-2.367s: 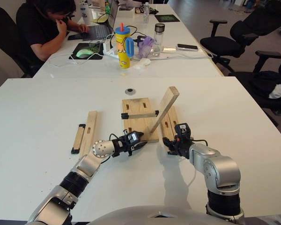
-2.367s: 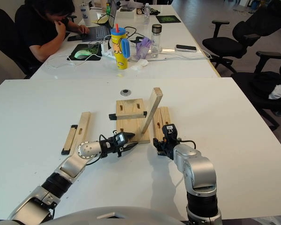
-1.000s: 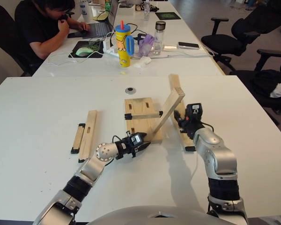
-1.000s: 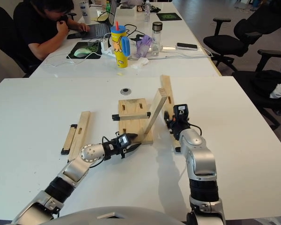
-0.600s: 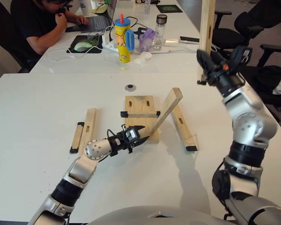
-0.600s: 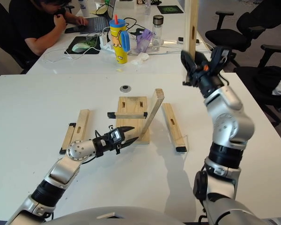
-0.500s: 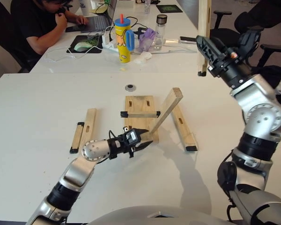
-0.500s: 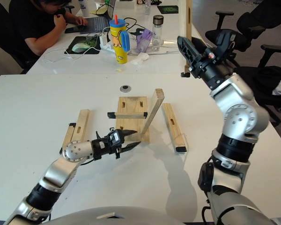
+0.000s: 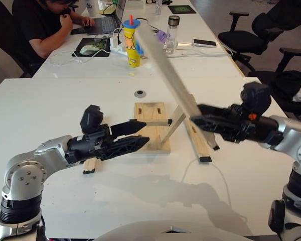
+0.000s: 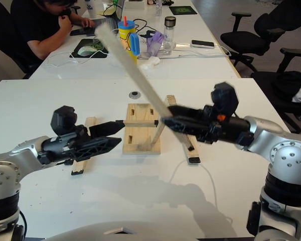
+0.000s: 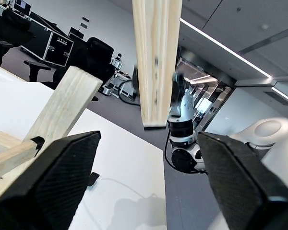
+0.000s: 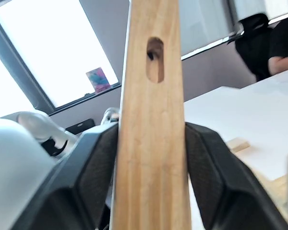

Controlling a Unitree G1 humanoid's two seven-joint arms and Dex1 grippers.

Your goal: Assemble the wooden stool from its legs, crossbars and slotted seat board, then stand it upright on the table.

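Note:
My right gripper (image 9: pixel 196 118) is shut on a long slotted wooden leg (image 9: pixel 163 65), held aslant in the air above the slotted seat board (image 9: pixel 150 113). In the right wrist view the leg (image 12: pixel 153 120) sits between both fingers (image 12: pixel 96 172). A second leg (image 9: pixel 173 126) leans tilted up from the board, with a crossbar (image 9: pixel 155 122) joined to it. A third leg (image 9: pixel 200 150) lies flat to the right of the board. My left gripper (image 9: pixel 143 134) is open, raised just left of the board with nothing between its fingers (image 11: pixel 62 177).
Another leg with a crossbar (image 10: pixel 80 164) lies on the left, partly behind my left arm. A small metal disc (image 9: pixel 139 94) sits beyond the board. The far table holds a yellow cup (image 9: pixel 132 45) and a bottle (image 9: pixel 172 32). Office chairs (image 9: pixel 246 35) stand at the right.
My right arm swung the held leg down from upright over the far table to a slant above the seat board. My left arm lifted and drew back from the tilted leg's foot.

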